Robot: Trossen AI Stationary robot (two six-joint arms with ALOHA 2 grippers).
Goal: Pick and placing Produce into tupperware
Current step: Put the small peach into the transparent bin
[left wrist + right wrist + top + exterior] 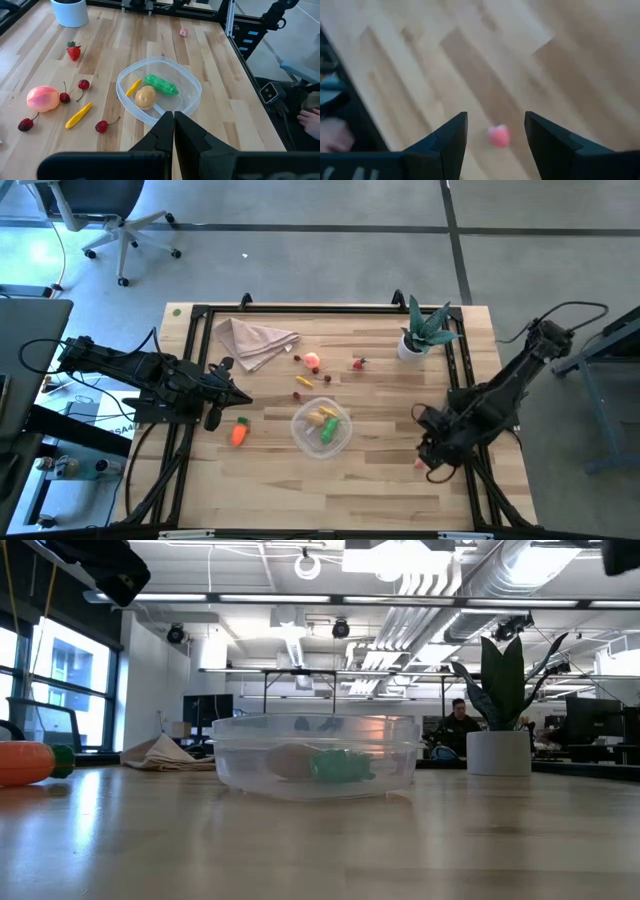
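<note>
A small pink fruit (498, 136) lies on the bare wood near the table's right edge, well apart from the other produce. In the right wrist view it sits between the two dark fingers of the right gripper (496, 137), which stand apart and have hold of nothing; the piece is just ahead of the gap and roughly centred in it. It looks rounded, smooth and plastic, with no clear long axis, so no particular finger angle seems called for. Seen from above, the right gripper (432, 463) hangs over that spot, by far the nearer of the two.

The tupperware (322, 429) is a round, shallow, clear plastic tub at mid-table, to the left of the pink fruit. It already holds a green pepper (161, 85), a tan potato (145, 97) and a thin yellow piece (133, 87).

Beyond it, an orange carrot (238, 433) lies near the left gripper (237, 397), whose fingers are pressed together and empty. A strawberry (74, 51), a peach (43, 98), some cherries (83, 85) and a second yellow piece (79, 115) are scattered on the far side. A folded beige napkin (252, 340) and a potted plant (425, 328) stand at the back.
</note>
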